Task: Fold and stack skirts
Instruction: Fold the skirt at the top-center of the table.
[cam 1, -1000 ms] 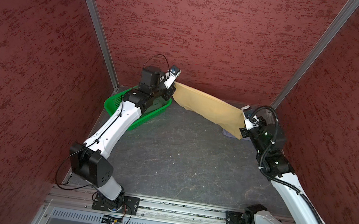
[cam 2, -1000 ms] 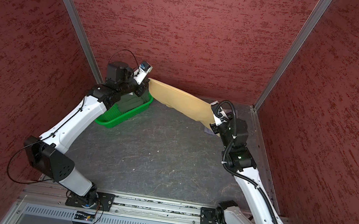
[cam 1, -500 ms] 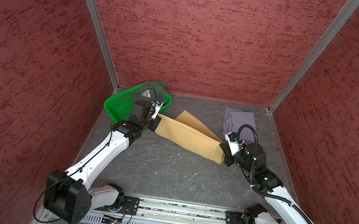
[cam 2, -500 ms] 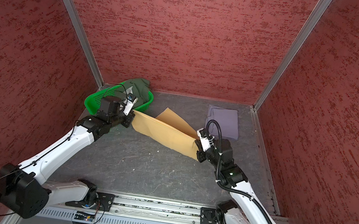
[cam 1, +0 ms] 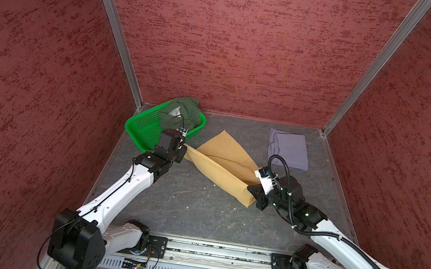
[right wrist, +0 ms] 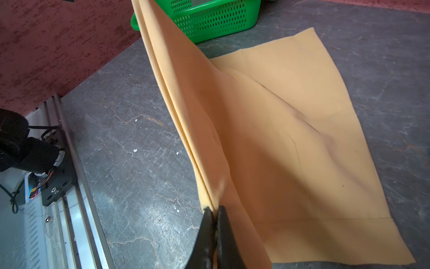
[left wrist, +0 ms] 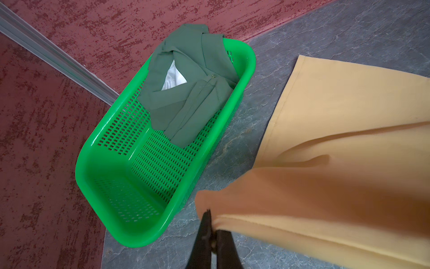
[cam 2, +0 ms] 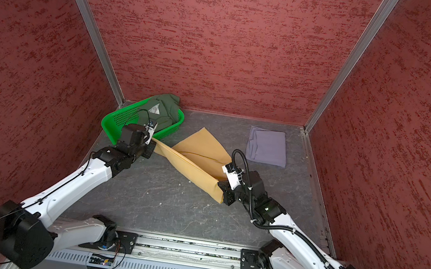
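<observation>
Currently, in both top views, the green basket (cam 1: pixel 139 130) sits left of centre in the back corner. The dark green skirt (cam 1: pixel 183 110) lies bunched and unfolded in the basket's far end. Just right of the basket, the left gripper (cam 1: pixel 185 151) is clamped on one corner of the mustard-yellow skirt (cam 1: pixel 220 171); the left wrist view shows its jaws pinched on the hem. The skirt crosses mid-frame as a raised band between the arms. Its far portion lies flat on the grey table (cam 1: pixel 184 208). Right of centre, the right gripper (cam 1: pixel 254 190) is closed on the opposite corner of the same edge. At upper right of the table, the lavender-grey skirt (cam 1: pixel 288 149) lies folded, well apart from the others.

Judged step: spreading the mustard-yellow skirt flat before its first fold; one garment appears finished. The next move calls for both grippers to keep the held edge taut, lower it evenly to the table, then release. Uneven travel would likely skew the cloth.
</observation>
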